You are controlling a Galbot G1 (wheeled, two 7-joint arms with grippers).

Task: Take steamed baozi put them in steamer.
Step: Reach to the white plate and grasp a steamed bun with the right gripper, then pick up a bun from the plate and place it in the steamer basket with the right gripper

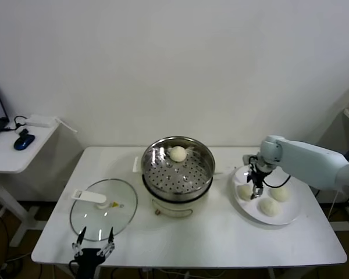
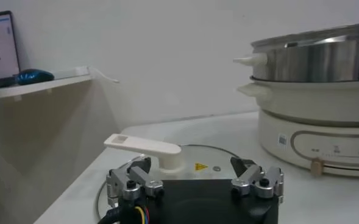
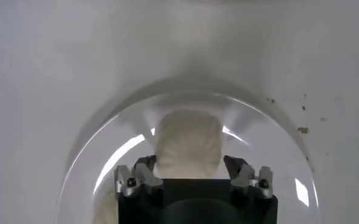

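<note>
My right hand (image 1: 256, 192) is down over the white plate (image 1: 291, 216), its fingers (image 3: 135, 176) set either side of one bun (image 3: 187, 149); the wrist view shows them close against its flanks, yet I cannot tell whether they press it or stand just apart. My left hand (image 1: 93, 245) waits at the near edge of the table (image 1: 221, 244), fingers apart, by the glass lid (image 1: 103, 208).

To do this step well I would say: keep the bun centred between the fingers, close only until the soft dough is held without dents, then lift straight up before swinging toward the pot, so the neighbouring buns are not nudged.

The steamer (image 1: 177, 168) stands mid-table, lid off, with one bun (image 1: 178, 153) already on the perforated tray near its far wall. The plate beside it holds three buns: the one under my hand, another (image 1: 281, 194) nearer my arm, a third (image 1: 269, 207) at the front
</note>
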